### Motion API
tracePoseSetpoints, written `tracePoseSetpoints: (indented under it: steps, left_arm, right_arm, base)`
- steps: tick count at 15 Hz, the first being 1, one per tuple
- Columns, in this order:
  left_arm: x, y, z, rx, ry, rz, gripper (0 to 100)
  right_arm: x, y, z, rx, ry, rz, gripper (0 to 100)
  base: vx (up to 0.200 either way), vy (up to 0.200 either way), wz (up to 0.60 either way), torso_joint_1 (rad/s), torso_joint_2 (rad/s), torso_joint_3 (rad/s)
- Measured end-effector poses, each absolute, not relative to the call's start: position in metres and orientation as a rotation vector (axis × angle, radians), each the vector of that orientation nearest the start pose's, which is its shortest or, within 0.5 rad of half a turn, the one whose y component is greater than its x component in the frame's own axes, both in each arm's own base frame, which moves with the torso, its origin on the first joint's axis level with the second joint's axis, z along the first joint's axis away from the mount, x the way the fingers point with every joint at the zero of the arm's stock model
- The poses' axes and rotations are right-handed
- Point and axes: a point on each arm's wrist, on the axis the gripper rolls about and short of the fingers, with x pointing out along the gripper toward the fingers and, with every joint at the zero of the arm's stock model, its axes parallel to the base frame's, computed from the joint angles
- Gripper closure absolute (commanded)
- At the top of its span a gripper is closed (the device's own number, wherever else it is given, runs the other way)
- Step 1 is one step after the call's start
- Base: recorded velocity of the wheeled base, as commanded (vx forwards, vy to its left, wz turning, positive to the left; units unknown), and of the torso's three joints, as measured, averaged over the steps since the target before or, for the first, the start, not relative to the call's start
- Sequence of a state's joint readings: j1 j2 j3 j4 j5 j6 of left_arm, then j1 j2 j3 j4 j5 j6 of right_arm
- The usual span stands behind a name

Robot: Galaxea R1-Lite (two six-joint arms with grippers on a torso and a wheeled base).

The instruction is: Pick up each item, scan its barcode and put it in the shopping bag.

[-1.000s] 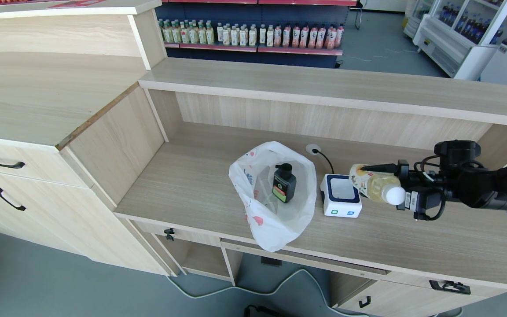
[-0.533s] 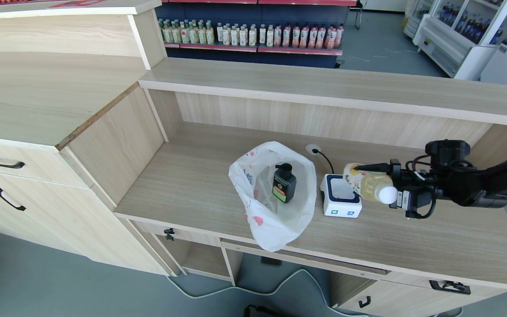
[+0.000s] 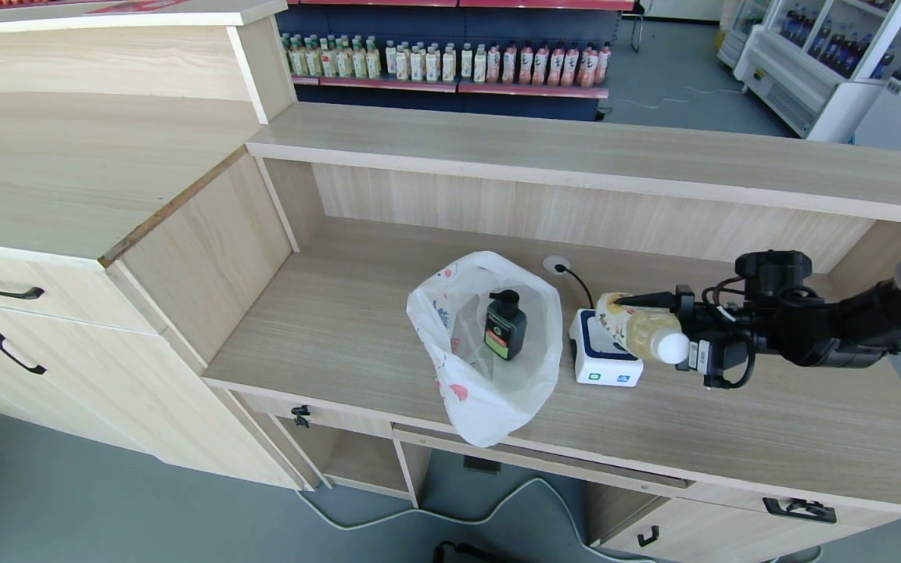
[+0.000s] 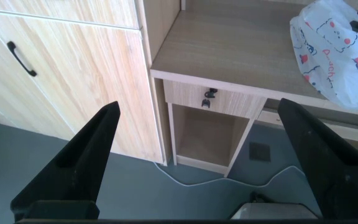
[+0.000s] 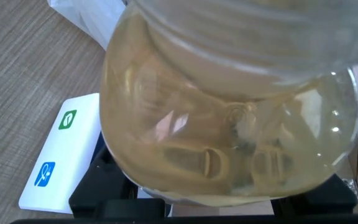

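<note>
My right gripper [image 3: 658,322] is shut on a clear bottle [image 3: 638,328] of yellowish drink with a white cap, held on its side above the right part of the white barcode scanner [image 3: 597,361]. Up close, the bottle [image 5: 229,112] hangs over the scanner [image 5: 61,158]. The white shopping bag [image 3: 462,367] with red prints lies open on the counter left of the scanner, with a black pump bottle [image 3: 504,325] upright inside. My left gripper [image 4: 197,155] is open, held high in front of the counter's left part, and the bag [image 4: 334,53] shows beyond it.
The scanner's black cable runs to a grommet [image 3: 556,265] behind it. The wooden counter [image 3: 341,320] has a raised back ledge and a tall side wall on the left. Drawers with black handles [image 3: 12,352] sit at the left.
My right arm has carried the bottle leftward, from right of the scanner to over its right part. The bag and pump bottle have not moved.
</note>
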State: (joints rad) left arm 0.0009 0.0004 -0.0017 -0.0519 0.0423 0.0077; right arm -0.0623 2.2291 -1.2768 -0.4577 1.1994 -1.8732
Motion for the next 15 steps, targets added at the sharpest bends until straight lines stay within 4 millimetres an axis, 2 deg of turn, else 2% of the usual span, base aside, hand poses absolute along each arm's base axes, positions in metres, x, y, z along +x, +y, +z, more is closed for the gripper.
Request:
tracePoseSetpoints:
  steps: [15]
  left_arm:
    - [-0.023, 0.001, 0.081, 0.007, -0.053, 0.043, 0]
  right_arm:
    - [0.436, 0.003, 0.082, -1.311, -0.708, 1.112, 100]
  base:
    - [0.000, 0.000, 0.00, 0.000, 0.00, 0.000]
